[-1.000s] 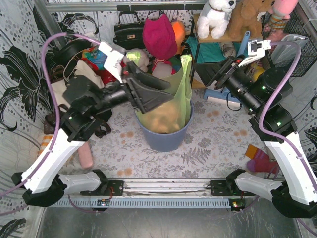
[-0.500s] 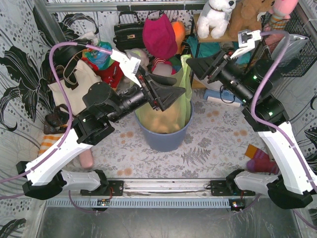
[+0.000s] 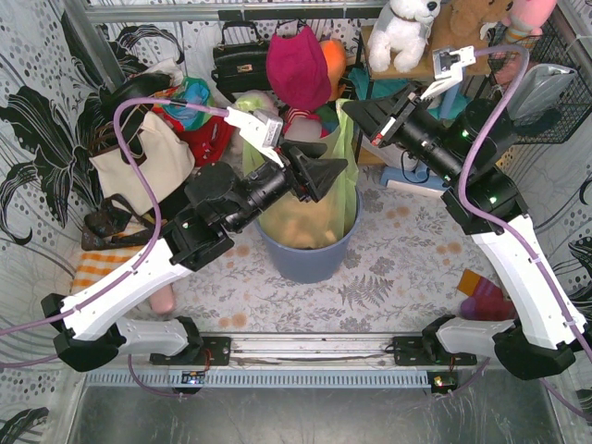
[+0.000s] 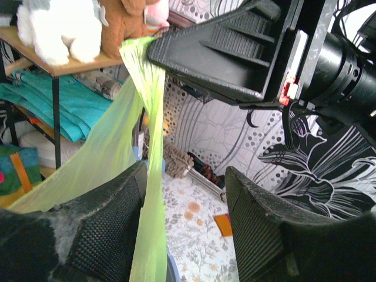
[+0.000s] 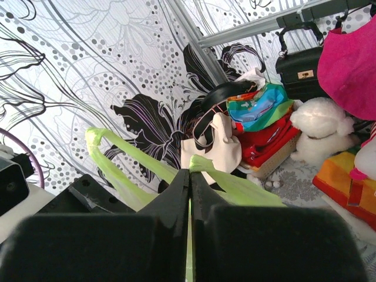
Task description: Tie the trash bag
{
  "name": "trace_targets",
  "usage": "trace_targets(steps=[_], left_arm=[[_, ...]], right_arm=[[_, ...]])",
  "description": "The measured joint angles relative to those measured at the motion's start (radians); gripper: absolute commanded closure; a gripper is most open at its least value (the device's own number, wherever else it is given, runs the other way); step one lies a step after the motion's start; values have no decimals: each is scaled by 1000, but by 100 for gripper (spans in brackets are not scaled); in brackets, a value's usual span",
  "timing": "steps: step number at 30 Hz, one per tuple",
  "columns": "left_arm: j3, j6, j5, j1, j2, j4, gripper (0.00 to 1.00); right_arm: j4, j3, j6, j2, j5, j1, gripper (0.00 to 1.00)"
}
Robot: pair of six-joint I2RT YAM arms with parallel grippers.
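The lime-green trash bag point(image 3: 344, 176) stands in the blue-grey bin point(image 3: 310, 261) at the table's middle, tan paper showing through it. Its top corner is pulled up into a strip point(image 4: 147, 111). My right gripper point(image 3: 351, 109) is shut on that top edge, and green plastic pokes out past its closed tips point(image 5: 190, 174). My left gripper point(image 3: 339, 167) is open just below, and the green strip runs between its fingers point(image 4: 185, 176), against the left finger point(image 4: 111, 217). A second green bag handle point(image 5: 114, 155) loops free to the left in the right wrist view.
A magenta cloth bag point(image 3: 298, 69), a black handbag point(image 3: 239, 60) and a cream tote point(image 3: 153, 162) crowd the back left. A shelf with plush toys point(image 3: 403, 28) stands back right. Coloured socks point(image 3: 486, 301) lie by the right arm.
My right gripper swung left to the bag's raised top and shut on it. My left arm moved right and down, its open fingers now around the green strip.
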Motion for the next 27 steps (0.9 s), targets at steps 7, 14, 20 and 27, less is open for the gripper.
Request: trace_targets(steps=[7,14,20,27], left_arm=[[-2,37,-27,0,13,69,37],[-2,64,-33,0,42,95,35],[-2,100,-38,0,61,121,26],[-2,186,-52,0,67,158,24]], right_arm=[[1,4,5,-2,-15,0,100],[1,22,29,-10,-44,0,100],[-3,28,39,-23,-79,0,100],[-18,28,38,-55,-109,0,100]])
